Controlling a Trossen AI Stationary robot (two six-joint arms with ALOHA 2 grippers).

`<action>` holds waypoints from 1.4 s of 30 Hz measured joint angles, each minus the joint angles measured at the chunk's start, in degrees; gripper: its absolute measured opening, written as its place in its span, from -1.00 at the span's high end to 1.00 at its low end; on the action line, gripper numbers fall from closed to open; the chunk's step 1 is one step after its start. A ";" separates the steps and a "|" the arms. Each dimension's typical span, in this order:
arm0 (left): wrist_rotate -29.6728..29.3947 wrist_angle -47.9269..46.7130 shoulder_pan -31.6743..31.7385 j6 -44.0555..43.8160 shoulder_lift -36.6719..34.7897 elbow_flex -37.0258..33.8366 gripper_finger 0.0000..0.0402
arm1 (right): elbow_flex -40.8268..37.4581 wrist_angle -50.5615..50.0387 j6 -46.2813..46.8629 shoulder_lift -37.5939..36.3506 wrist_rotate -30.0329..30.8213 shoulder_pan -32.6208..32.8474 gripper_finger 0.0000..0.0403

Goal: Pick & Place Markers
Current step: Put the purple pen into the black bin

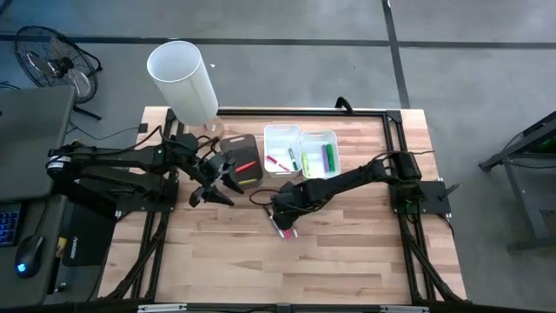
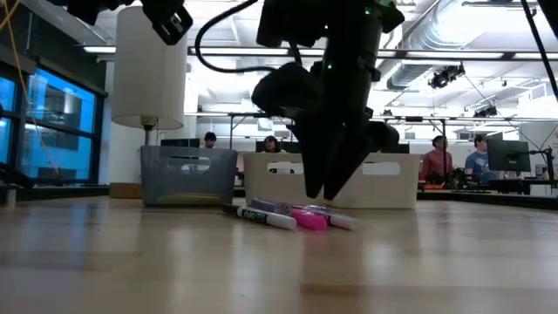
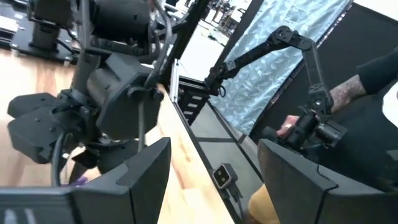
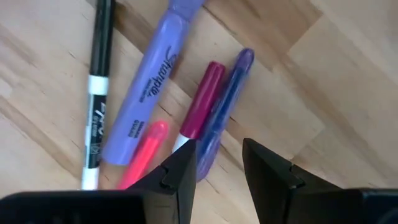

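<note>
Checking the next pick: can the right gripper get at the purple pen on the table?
Probably yes: the right gripper hangs open just above the purple pen, nothing between them, though a magenta marker lies against it.

Dark jointed arms, black cables, angular gripper (image 4: pixel 217 168) fingers

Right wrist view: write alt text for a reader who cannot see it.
The right gripper, fingers apart with nothing between them, hovers close above loose markers on the wooden table. Below it lie a purple highlighter, a black-and-white marker, a pink marker, a magenta marker and a thin purple pen touching the magenta one.
</note>
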 joint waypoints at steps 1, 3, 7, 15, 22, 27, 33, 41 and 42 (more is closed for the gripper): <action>0.20 -0.02 -0.01 -0.01 0.00 0.00 -0.19 | 0.00 0.06 0.00 0.47 -0.03 0.00 0.41; 0.20 0.00 -0.01 -0.01 0.00 0.00 -0.19 | -0.01 -0.30 0.01 1.02 0.04 0.00 0.41; 0.18 -0.01 -0.02 -0.01 0.00 0.00 -0.19 | -0.02 -0.82 0.59 1.44 1.25 -0.10 0.41; 0.36 0.01 0.00 -0.03 0.00 0.00 -0.19 | -0.04 -1.17 -0.76 1.44 1.04 -0.13 0.41; 0.34 0.01 0.00 -0.10 0.00 0.00 -0.19 | -0.09 -5.10 -3.93 1.44 -0.34 0.62 0.41; 0.33 0.02 0.00 -0.25 0.00 0.00 -0.19 | -0.09 -5.38 -4.09 1.65 0.15 1.12 0.41; 0.31 0.06 0.00 -0.61 0.00 0.00 -0.19 | 0.07 -4.48 -5.69 2.87 -0.84 1.23 0.41; 0.27 0.03 0.00 -1.56 0.00 0.02 -0.19 | 0.04 -4.42 -6.08 2.93 -0.93 1.44 0.51; 0.27 0.03 0.00 -1.56 0.02 0.02 -0.19 | 0.04 -4.44 -6.10 2.93 -0.95 1.44 0.55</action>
